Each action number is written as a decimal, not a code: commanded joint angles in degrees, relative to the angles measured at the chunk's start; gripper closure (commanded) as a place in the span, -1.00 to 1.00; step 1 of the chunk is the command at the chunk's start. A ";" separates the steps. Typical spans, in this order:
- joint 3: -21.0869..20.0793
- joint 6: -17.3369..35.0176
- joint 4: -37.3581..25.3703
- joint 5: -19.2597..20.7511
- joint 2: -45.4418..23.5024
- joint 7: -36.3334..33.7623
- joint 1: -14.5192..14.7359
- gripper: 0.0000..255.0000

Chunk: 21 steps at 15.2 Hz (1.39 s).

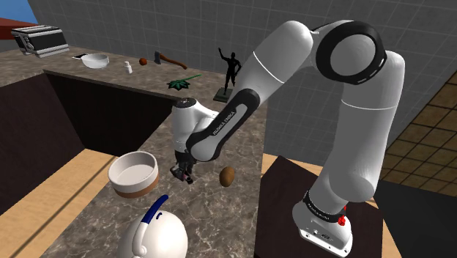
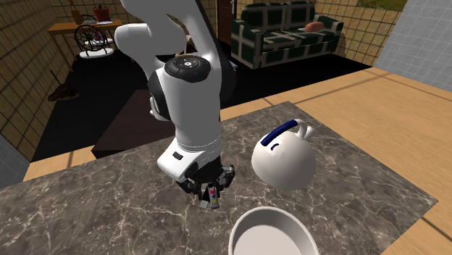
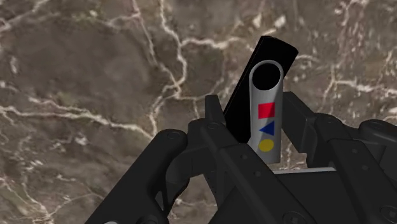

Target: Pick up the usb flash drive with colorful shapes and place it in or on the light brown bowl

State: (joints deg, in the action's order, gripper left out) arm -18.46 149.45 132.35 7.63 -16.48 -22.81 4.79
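Pincer (image 3: 256,111) seen pinching usb flash drive (image 3: 266,121); black fingers (image 3: 213,118) pressed against both sides. Drive body grey, marked with red square, blue triangle, yellow circle; black swivel cover swung out behind. Drive held upright at pincer (image 1: 183,174) tip over marbled counter (image 1: 245,143), between light brown bowl (image 1: 132,189) and small brown egg-shaped object (image 1: 228,176) in shoulder view. In second exterior view, drive (image 2: 211,194) seen just beside bowl (image 2: 246,224) rim, apart from it. White round kettle with blue handle (image 2: 284,161) set near bowl.
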 commanded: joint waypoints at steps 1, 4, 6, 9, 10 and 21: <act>-0.52 -1.39 0.06 -0.93 1.50 0.59 -0.35 1.00; -1.13 -3.45 -0.06 -2.22 3.56 1.46 -0.78 1.00; -1.47 -4.85 -0.20 -3.05 4.90 2.02 -1.02 1.00; -1.88 -6.98 -0.52 -4.23 6.85 2.82 -1.31 1.00; -2.00 -7.70 -0.65 -4.60 7.48 3.07 -1.39 1.00; -2.61 -15.85 -2.97 -7.99 13.72 5.33 -1.91 1.00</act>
State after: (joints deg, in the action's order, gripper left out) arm -21.01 134.43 129.55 -0.02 -3.44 -17.65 2.89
